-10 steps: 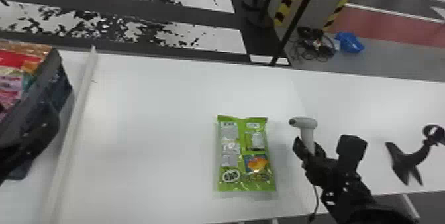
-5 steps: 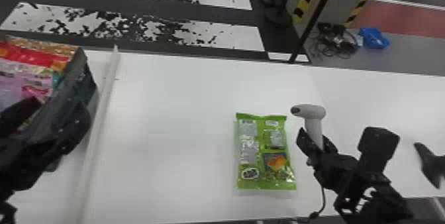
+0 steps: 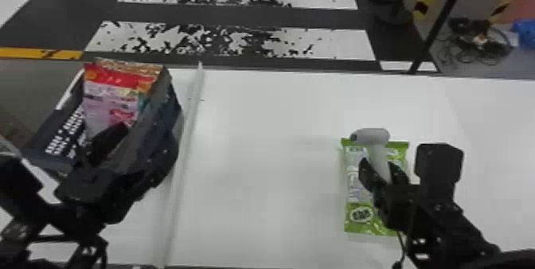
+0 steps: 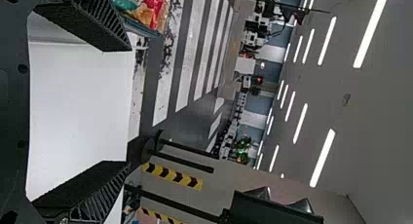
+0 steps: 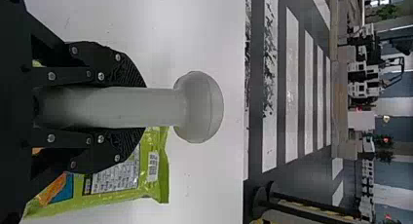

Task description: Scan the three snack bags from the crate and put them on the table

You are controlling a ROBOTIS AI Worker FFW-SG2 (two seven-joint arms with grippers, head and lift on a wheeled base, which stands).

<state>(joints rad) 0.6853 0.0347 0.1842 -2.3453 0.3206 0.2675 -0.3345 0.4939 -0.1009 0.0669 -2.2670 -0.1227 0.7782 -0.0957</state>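
White table (image 3: 270,176). Right gripper (image 5: 145,107) clenches handheld scanner (image 5: 200,107); left gripper (image 4: 128,106) spread near crate (image 3: 168,107). Likely step: scan table's green snack bag; align first.

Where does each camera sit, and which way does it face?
On head: looks forward and down at the table; both arms show.
On left wrist: looks past the open left end effector to floor and ceiling.
On right wrist: looks along the scanner in the right end effector.
Head and right wrist views share scanner and green bag.
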